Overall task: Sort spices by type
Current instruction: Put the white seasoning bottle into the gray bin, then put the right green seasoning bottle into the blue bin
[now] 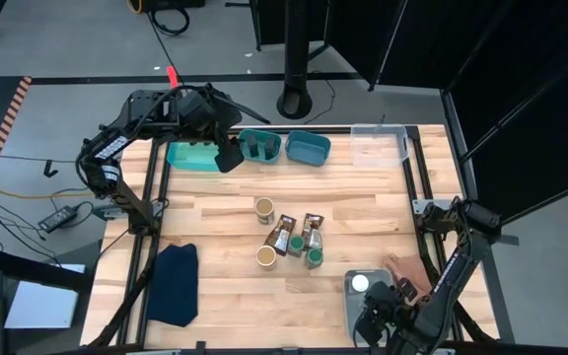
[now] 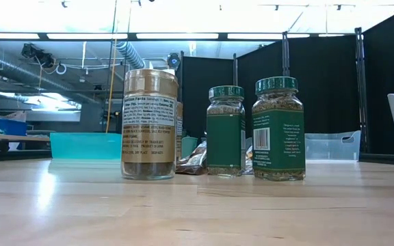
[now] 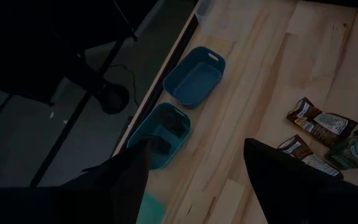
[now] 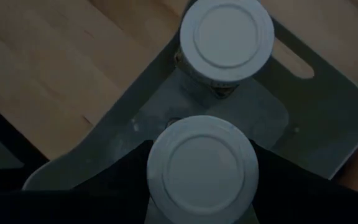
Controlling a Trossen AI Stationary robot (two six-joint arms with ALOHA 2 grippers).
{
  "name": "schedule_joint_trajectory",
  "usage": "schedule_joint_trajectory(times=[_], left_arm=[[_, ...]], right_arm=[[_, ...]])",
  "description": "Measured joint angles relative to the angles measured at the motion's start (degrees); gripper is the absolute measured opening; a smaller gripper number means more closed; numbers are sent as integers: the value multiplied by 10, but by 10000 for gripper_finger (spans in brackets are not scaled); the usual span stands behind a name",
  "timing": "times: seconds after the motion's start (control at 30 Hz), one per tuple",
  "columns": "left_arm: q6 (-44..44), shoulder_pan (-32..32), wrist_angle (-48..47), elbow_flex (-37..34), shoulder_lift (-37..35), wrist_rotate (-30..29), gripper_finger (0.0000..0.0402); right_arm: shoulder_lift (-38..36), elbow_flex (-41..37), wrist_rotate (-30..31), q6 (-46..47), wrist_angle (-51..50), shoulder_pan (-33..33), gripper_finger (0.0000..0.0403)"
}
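Note:
Two white-lidded jars are in the pale bin (image 4: 316,124) at the table's near right. One (image 4: 227,34) stands free on the bin's floor. The other (image 4: 202,165) sits between the fingers of my right gripper (image 4: 201,180), which is opening around it from above. Mid-table stand two tan-topped jars (image 1: 264,208) (image 1: 266,256), two brown packets (image 1: 286,235) (image 1: 311,232) and green-lidded jars (image 2: 278,128) (image 2: 226,130). My left gripper (image 3: 194,180) hangs open and holds nothing, high over the teal bins at the far left. My right gripper is letting go of the white-lidded jar between its two fingers, one on each side of the jar just below the lid's rim (image 4: 157,155). The fingers point steeply down from above. The jar stays upright inside the pale bin; whether its base rests on the floor is hidden.
Along the far edge stand a light teal bin (image 1: 193,155), a teal bin (image 1: 260,146) with dark jars in it, a blue bin (image 1: 308,148) and a clear bin (image 1: 378,146). A dark blue cloth (image 1: 174,284) lies at the near left. A brownish thing (image 1: 407,269) lies beside the pale bin.

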Motion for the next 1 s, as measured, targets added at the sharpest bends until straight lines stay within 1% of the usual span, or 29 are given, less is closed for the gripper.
schedule_joint_trajectory(times=[0.13, 0.47, 0.73, 0.83, 1.0], left_arm=[[0, 0, 0, 0, 0, 0, 264], [1, 0, 0, 0, 0, 0, 264], [1, 0, 0, 0, 0, 0, 264], [1, 0, 0, 0, 0, 0, 264], [1, 0, 0, 0, 0, 1, 264]], right_arm=[[0, 0, 0, -4, -2, 0, 245], [0, 0, -1, -6, -2, -2, 249], [-3, 6, -3, 2, -3, -15, 277], [-3, 15, -12, -17, -7, -25, 290], [-3, 51, -36, -104, -20, -51, 301]])
